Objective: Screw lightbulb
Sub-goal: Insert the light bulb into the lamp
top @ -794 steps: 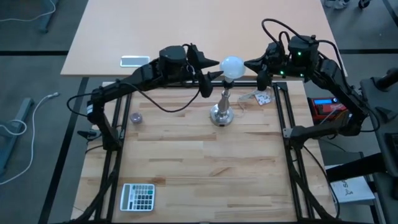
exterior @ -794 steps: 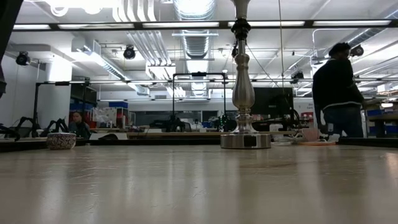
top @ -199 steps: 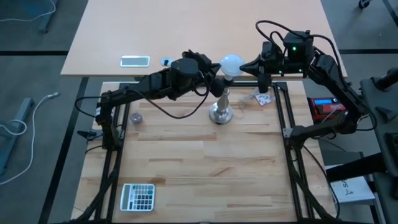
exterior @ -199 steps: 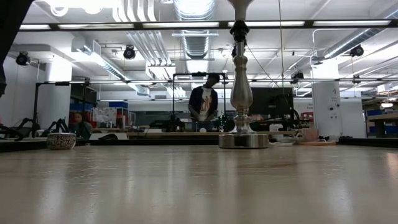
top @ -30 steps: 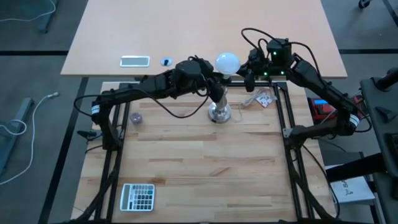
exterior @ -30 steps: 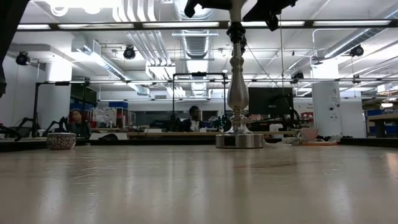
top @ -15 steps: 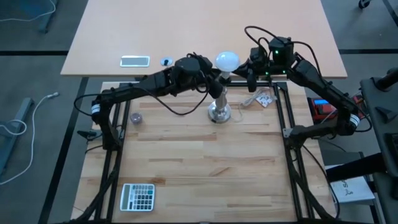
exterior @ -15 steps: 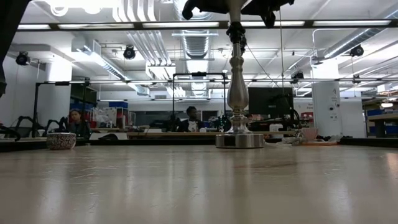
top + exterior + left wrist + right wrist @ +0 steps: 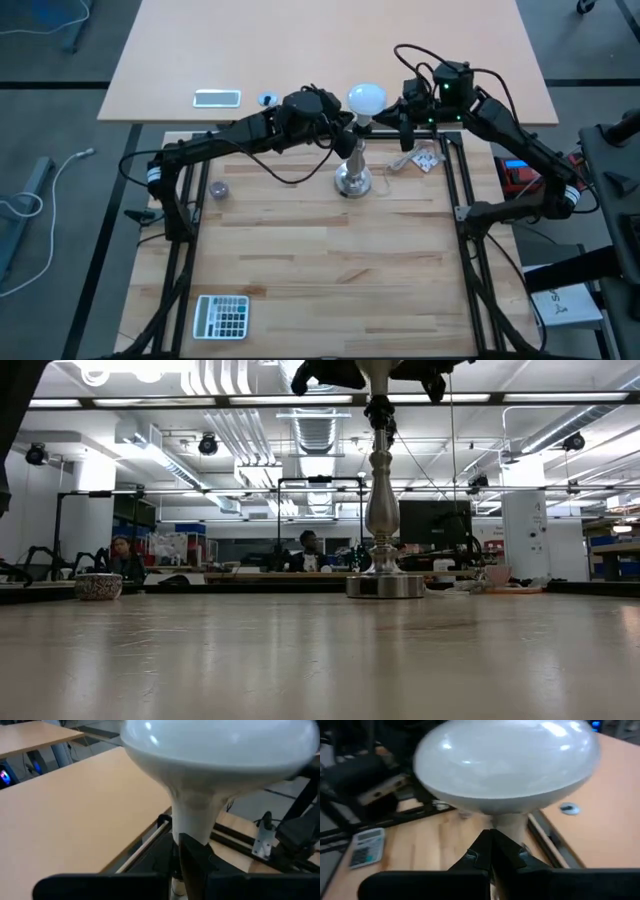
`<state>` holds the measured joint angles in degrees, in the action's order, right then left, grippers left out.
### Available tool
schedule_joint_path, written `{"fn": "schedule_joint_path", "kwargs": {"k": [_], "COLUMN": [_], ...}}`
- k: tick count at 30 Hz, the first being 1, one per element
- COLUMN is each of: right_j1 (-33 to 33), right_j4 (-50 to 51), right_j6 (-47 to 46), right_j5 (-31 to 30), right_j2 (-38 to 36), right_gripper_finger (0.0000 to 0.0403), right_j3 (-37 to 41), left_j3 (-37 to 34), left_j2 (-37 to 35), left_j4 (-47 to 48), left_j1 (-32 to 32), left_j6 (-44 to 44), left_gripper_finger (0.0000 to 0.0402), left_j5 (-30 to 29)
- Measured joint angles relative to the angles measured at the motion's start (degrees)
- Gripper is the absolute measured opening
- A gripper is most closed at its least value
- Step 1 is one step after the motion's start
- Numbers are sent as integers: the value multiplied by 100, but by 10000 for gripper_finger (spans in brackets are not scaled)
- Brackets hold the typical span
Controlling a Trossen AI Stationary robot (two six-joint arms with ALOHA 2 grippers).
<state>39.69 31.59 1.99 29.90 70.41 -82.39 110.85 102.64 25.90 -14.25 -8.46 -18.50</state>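
High view: lightbulb [image 9: 366, 98] sits atop the metal stand [image 9: 354, 172].

Open workshop with ceiling ducts [image 9: 315, 400], strip lights and distant desks.

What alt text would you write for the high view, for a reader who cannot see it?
Two dark arms meet at a white lightbulb atop a silver stand on the wooden table, the left gripper and right gripper at its neck. A calculator lies near one corner.
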Motion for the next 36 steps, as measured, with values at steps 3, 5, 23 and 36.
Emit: {"fn": "schedule_joint_path", "kwargs": {"k": [3,5,23,36], "right_j1": [5,5,-54,-165], "right_j4": [67,72,-77,212], "right_j6": [220,321,194,220], "right_j5": [-390,-501,-174,-193], "right_j2": [-67,-49,121,-38], "right_gripper_finger": [0,0,0,0], "right_j3": [0,0,-61,-74], "left_j3": [0,2,-2,-2], "left_j2": [-84,-135,60,101], "left_j4": [45,17,-393,-395], "left_j1": [74,136,29,-111], "left_j6": [-156,-164,115,120], "left_gripper_finger": [20,20,20,20], "left_j5": [-5,-9,55,92]}}
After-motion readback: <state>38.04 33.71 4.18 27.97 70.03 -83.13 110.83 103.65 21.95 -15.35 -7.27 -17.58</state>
